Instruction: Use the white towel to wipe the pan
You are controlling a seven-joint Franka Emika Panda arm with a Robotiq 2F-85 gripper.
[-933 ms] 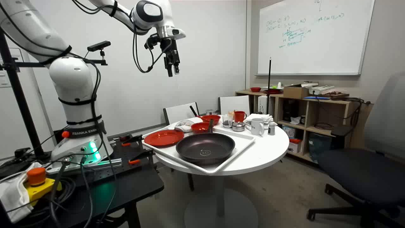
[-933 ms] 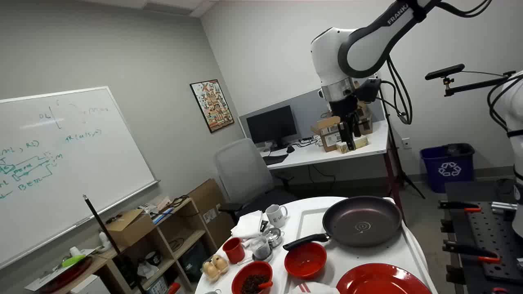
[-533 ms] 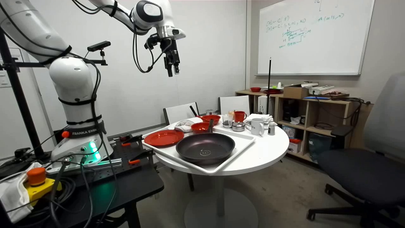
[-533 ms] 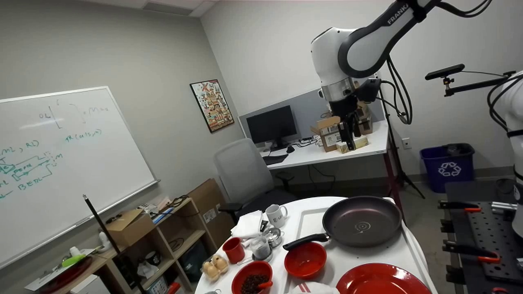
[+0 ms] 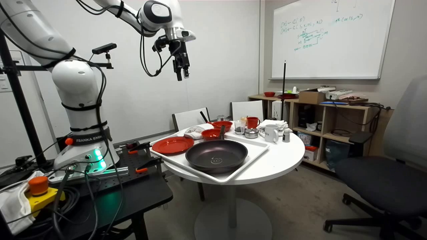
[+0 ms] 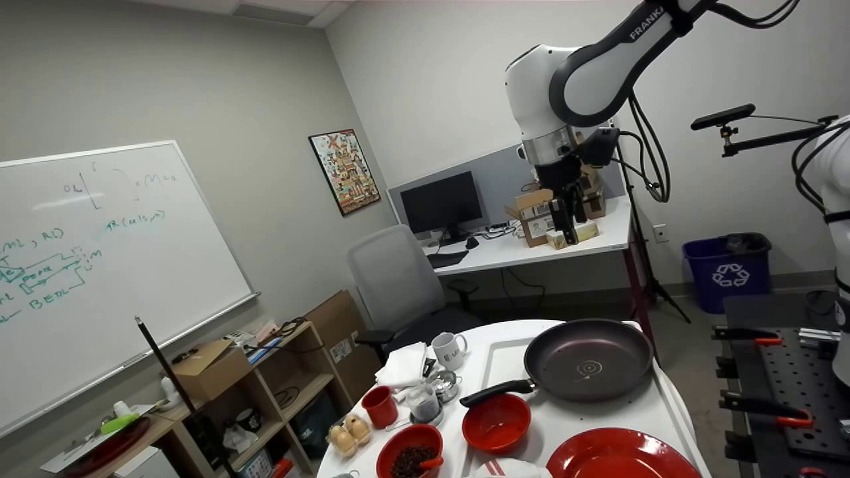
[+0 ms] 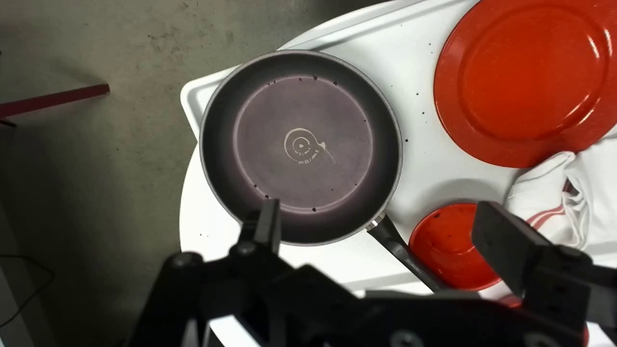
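Gripper (image 7: pixel 378 217) spread wide and empty; I have it well above the table (image 5: pixel 287 153).
In my wrist view the white towel (image 7: pixel 544 193) lies between three and four o'clock from the pan (image 7: pixel 303 144).

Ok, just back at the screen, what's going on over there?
The robot isn't handling anything: its gripper hangs open and empty, high above the table. The pan sits on the white tray, with small dark specks inside it. The white towel, which has red stripes, lies bunched beside the red plate and the red bowl, away from the pan. So no wiping is under way.
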